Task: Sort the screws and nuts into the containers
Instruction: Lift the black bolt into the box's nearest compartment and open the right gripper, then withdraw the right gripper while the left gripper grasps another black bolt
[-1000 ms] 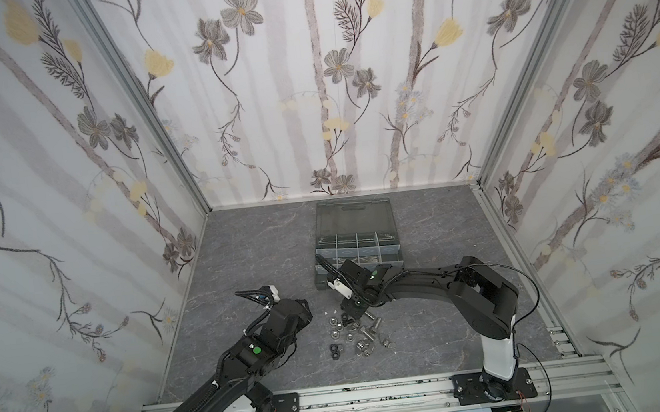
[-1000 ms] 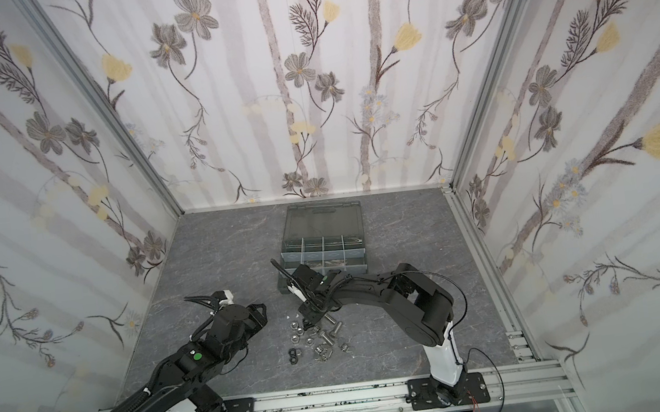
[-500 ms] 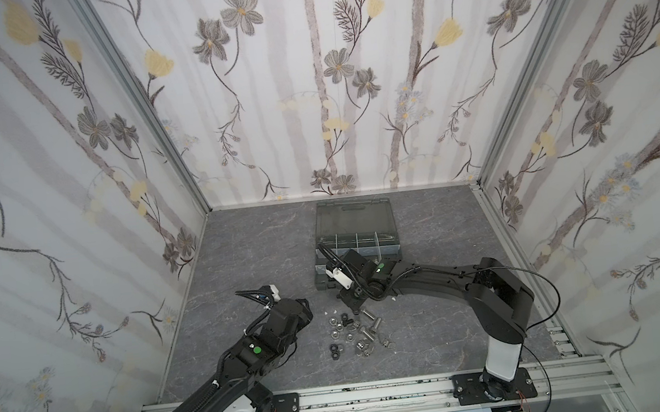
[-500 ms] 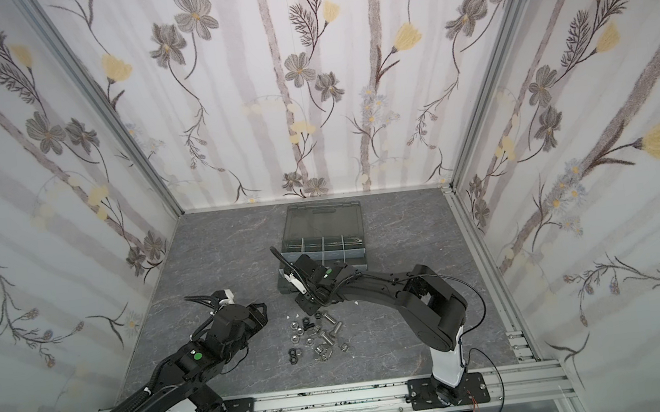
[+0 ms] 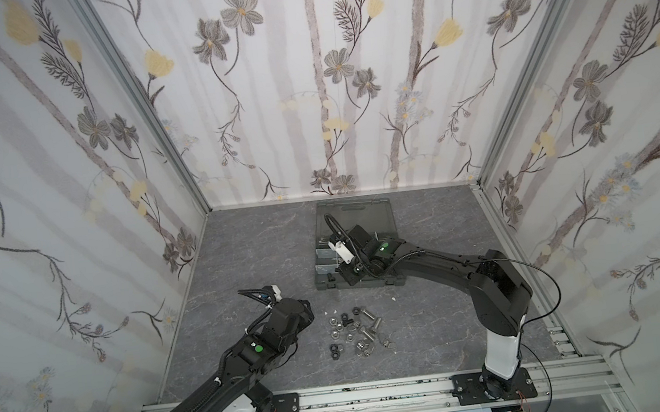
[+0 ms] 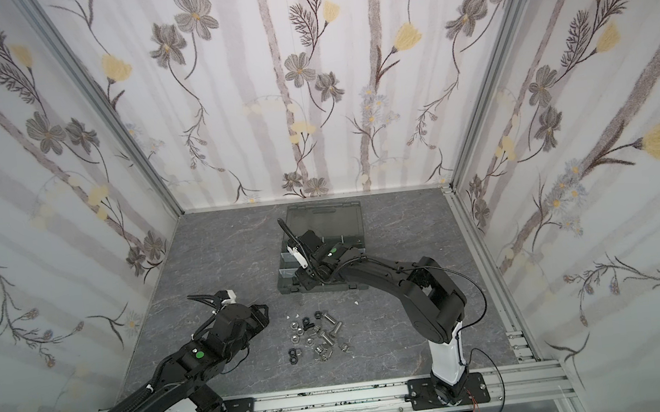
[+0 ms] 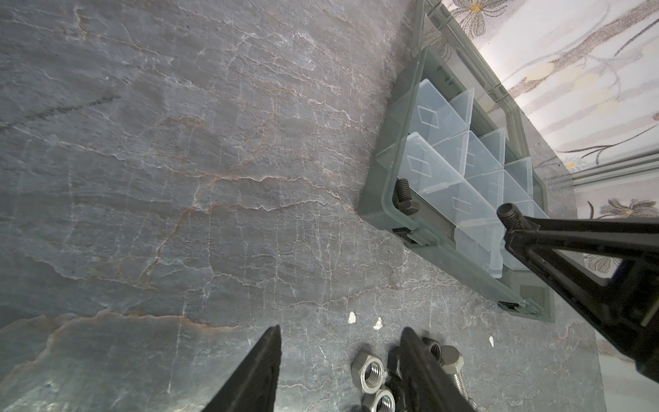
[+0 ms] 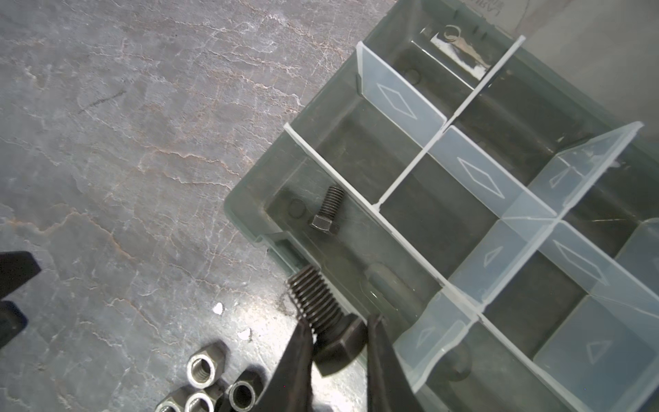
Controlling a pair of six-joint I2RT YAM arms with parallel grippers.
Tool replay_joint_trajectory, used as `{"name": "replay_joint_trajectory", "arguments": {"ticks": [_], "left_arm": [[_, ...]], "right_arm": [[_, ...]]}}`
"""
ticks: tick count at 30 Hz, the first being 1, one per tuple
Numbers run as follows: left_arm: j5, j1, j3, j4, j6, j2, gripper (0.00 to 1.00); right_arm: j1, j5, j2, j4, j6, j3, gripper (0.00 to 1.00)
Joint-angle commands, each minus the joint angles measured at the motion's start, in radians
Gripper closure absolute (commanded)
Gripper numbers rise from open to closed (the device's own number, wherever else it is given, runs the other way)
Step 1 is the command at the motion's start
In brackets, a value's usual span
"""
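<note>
A grey, stone-veined tabletop [image 5: 249, 245] lies inside a booth of floral wallpaper panels [image 5: 326, 69] rising at 9, 12 and 3 o'clock, joined by aluminium corner posts [image 5: 141, 97]. An aluminium rail [image 5: 381, 394] runs along the 6 o'clock edge. Small white flecks [image 5: 393, 298] dot the surface just toward 6 o'clock of centre.

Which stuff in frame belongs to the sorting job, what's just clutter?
Job: dark threaded hex bolt pinched in right gripper; second dark bolt lying in a corner cell of the dark grey plastic organiser case; loose silver and black nuts and bolts piled near the case.
Clutter: tiny white flecks beside that pile.
</note>
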Motion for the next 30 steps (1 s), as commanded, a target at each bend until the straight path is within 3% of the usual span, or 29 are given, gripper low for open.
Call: {"name": "replay_joint_trajectory", "arguments": {"ticks": [1, 11, 21, 30], "left_arm": [[-0.007, 0.001, -0.001, 0.036, 0.009, 0.0, 0.44], [0.014, 0.001, 0.001, 0.042, 0.011, 0.002, 0.44], [0.022, 0.001, -0.001, 0.047, 0.013, 0.004, 0.44], [0.05, 0.0, 0.007, 0.049, 0.02, 0.03, 0.44]], "right_arm": [[-0.018, 0.011, 0.019, 0.039, 0.027, 0.017, 0.79], [-0.02, -0.008, 0.035, 0.043, 0.039, 0.018, 0.76], [-0.019, -0.012, 0.023, 0.045, 0.053, 0.018, 0.58], [-0.02, -0.035, -0.102, 0.099, 0.087, -0.082, 0.54]]}}
